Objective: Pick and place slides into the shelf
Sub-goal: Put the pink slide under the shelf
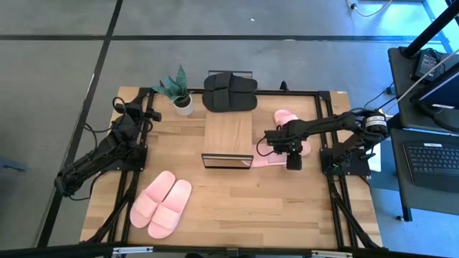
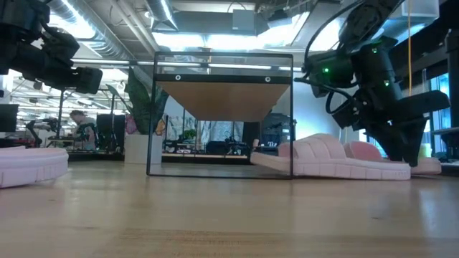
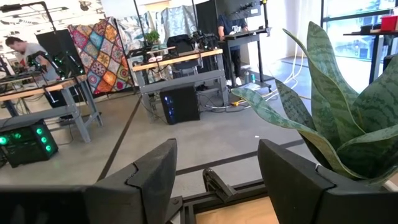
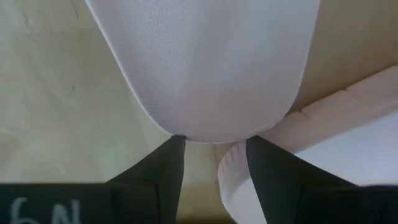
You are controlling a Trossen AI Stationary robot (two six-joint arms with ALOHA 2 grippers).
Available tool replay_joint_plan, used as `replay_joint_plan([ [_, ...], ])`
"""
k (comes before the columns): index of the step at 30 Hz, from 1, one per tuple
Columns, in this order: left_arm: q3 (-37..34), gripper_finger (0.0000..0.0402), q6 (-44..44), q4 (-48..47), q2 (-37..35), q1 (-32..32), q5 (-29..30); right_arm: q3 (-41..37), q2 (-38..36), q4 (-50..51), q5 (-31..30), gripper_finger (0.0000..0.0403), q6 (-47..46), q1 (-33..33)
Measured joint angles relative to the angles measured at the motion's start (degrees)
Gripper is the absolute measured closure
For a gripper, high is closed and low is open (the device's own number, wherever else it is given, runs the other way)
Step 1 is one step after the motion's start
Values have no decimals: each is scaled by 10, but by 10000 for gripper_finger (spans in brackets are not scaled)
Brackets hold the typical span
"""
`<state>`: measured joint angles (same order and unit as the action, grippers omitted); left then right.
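On the wooden table (image 1: 229,208), left side: left gripper (image 3: 217,180) parked by the potted plant (image 1: 181,92), fingers spread, empty; pink pair (image 1: 161,203) untouched up front. Middle: shelf (image 1: 228,140), black pair (image 1: 229,92) on top of it at the back. Right: right gripper (image 1: 294,163) part open against the end of a pink slide (image 4: 205,68) beside the shelf; task looks well under way. Lab desks, a person beyond.

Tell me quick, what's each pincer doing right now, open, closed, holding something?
Left pincer: open, empty, parked near the plant.
Right pincer: part open, not gripping, against the end of a pink slide beside the shelf.
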<state>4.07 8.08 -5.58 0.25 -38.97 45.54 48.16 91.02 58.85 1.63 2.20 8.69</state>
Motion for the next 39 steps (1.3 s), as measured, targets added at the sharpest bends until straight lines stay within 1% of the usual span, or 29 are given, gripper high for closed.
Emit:
replay_joint_plan([
  [8, 0, 185, 0, 0, 0, 0, 0, 0, -3, -33, 2, 231, -1, 0],
  [16, 0, 185, 0, 0, 0, 0, 0, -1, -3, -36, 1, 231, -14, 0],
  [23, 0, 185, 0, 0, 0, 0, 0, 0, -3, -36, 1, 231, -6, 0],
  [31, 0, 185, -1, 0, 0, 0, 0, 9, -19, -140, 0, 231, 14, 0],
  [34, 0, 185, -1, 0, 0, 0, 0, 8, -20, -148, -1, 231, 25, 0],
  [39, 0, 185, -1, 0, 0, 0, 0, 8, -20, -192, 2, 231, 26, 0],
])
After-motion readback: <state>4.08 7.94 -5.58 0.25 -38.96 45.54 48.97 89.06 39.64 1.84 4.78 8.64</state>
